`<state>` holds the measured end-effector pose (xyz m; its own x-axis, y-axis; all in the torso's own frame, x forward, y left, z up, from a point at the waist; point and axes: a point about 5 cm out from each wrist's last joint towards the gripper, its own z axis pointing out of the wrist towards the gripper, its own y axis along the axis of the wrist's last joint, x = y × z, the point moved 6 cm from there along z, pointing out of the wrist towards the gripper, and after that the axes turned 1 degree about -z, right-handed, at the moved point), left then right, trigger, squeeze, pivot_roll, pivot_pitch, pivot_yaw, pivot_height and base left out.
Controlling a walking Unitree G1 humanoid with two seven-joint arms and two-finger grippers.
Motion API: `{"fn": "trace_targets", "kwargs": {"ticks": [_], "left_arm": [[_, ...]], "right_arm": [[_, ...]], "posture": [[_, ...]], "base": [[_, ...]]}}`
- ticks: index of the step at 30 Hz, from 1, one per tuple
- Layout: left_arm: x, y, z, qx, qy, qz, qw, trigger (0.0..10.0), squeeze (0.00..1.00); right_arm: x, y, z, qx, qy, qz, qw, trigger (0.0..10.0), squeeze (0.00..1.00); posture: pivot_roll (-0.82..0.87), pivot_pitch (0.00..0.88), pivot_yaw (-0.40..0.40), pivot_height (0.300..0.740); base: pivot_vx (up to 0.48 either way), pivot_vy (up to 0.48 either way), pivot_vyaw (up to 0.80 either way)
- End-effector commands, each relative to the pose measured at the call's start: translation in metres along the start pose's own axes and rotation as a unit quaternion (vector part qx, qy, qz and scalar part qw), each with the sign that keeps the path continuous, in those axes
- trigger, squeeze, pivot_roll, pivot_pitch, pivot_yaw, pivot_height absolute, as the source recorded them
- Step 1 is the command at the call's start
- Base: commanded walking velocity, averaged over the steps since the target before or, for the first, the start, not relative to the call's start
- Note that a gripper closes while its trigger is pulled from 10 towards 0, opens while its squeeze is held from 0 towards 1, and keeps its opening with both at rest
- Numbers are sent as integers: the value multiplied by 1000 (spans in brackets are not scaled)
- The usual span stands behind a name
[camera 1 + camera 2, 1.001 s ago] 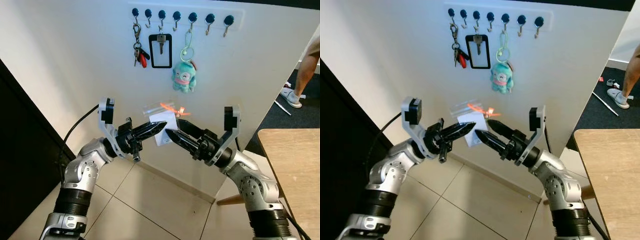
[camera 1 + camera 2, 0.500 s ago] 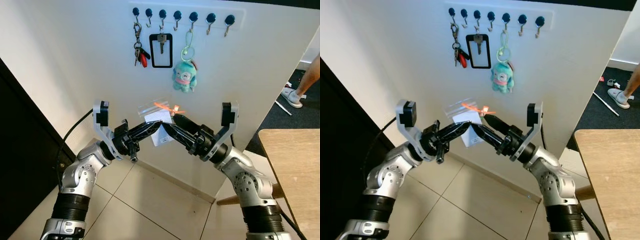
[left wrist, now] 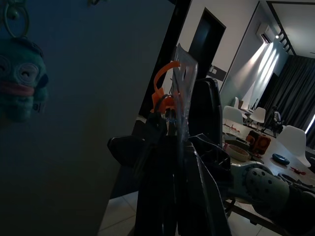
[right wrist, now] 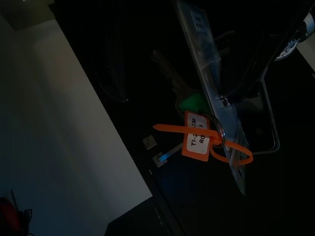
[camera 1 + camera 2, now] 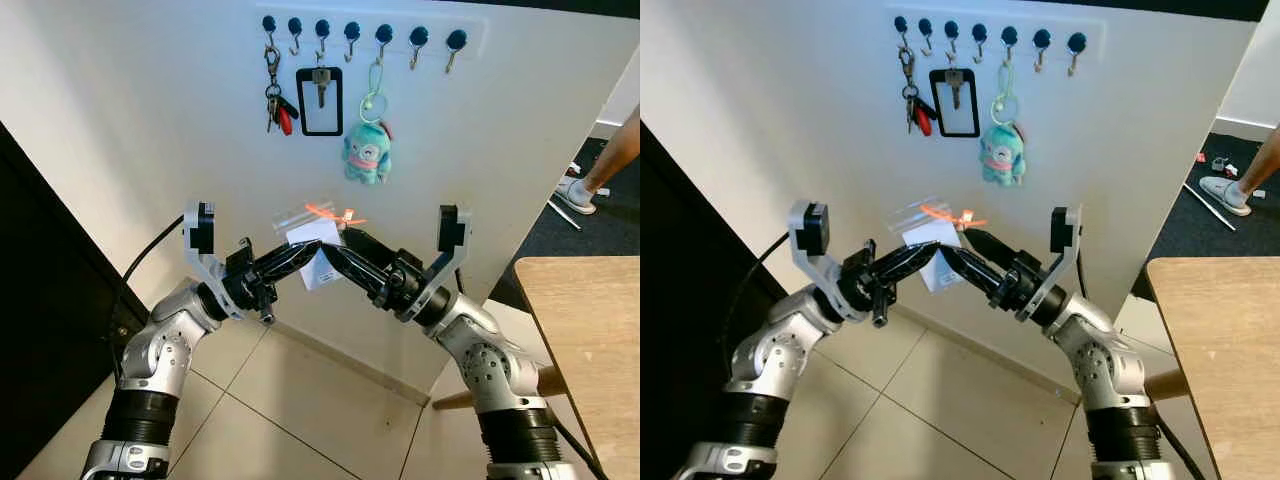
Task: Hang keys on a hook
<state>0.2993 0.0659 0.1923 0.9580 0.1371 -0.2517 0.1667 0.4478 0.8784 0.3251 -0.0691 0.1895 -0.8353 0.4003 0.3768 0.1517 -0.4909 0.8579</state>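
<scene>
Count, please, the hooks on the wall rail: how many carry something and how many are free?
Hooks carrying something: 3, the key bunch, the black card holder, the teal plush toy
Free hooks: 4, for example the last hook
Total: 7 hooks

The white wall with its hook rail (image 5: pixel 360 28) along the upper edge of the frame is faced from the head by both eye views, from a moderate distance and slightly downward, and nearly the same scene is shared by them. The clear tagged pouch (image 4: pixel 216 93) is viewed at very close range by each wrist camera along its own fingers, in dim light; the teal plush (image 3: pixel 19 88) at the left edge of the left wrist view is shared with the eye views.
</scene>
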Motion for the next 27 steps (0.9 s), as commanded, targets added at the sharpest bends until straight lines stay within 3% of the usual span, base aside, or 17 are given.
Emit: {"fn": "trace_targets", "kwargs": {"ticks": [1, 27], "left_arm": [[-22, -26, 11, 49, -66, -28, 996, 10000, 0], [-11, -10, 1, 31, -44, -17, 998, 10000, 0]], "right_arm": [[-16, 15, 3, -26, -52, -13, 998, 10000, 0], [-22, 9, -9, 9, -56, -31, 998, 10000, 0]], "posture": [[-152, 53, 88, 740], [-148, 45, 79, 740]], "base": [[0, 0, 0], [0, 0, 0]]}}
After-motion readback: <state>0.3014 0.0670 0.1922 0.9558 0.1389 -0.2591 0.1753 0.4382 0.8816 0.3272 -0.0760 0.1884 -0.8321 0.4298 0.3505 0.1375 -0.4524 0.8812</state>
